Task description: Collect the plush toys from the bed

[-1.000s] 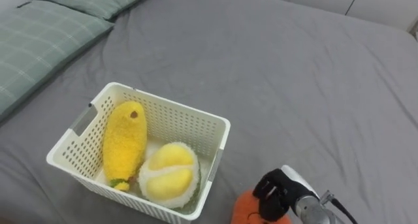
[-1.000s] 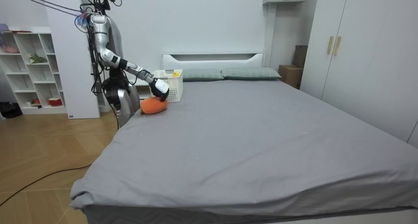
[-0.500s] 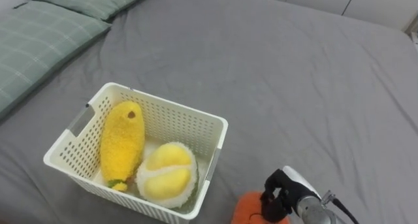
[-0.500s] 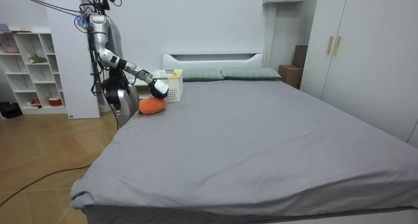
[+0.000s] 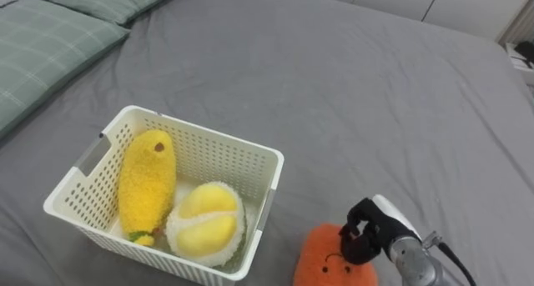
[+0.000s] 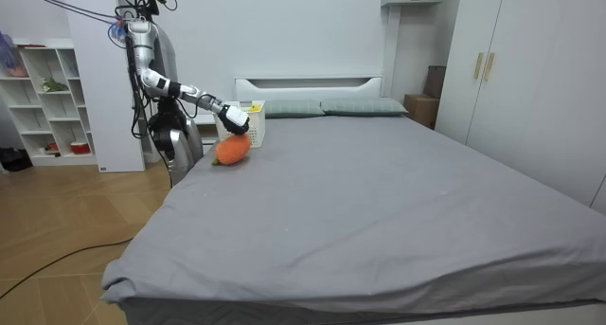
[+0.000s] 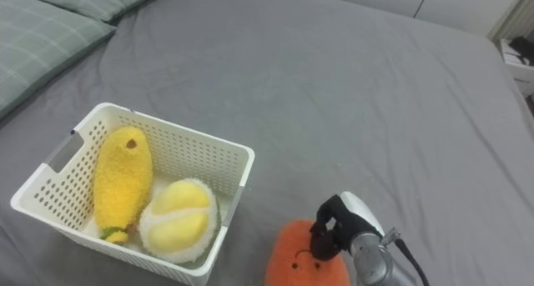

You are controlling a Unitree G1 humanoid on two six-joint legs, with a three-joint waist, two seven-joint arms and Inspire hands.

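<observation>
A white slotted basket (image 5: 265, 177) (image 7: 236, 173) (image 6: 252, 122) stands on the grey bed (image 5: 350, 94) and holds a long yellow plush toy (image 5: 145, 184) and a round yellow-and-white plush toy (image 5: 205, 232). To its right, my right hand (image 5: 365, 231) (image 7: 333, 226) is shut on the top of an orange plush toy (image 5: 331, 261) (image 7: 299, 257) with a small face. In the room view I stand at the bed's head corner, and the orange toy (image 6: 230, 149) hangs lifted off the bed beside the basket.
Green checked pillows (image 5: 50, 44) lie at the far left by the headboard. The grey bedspread stretches wide beyond the basket. A white wardrobe (image 6: 530, 79) stands across the bed, and shelves (image 6: 47, 98) stand behind me.
My right hand has raised the orange toy off the bed and brought it forward. The eye views have shifted a little.
</observation>
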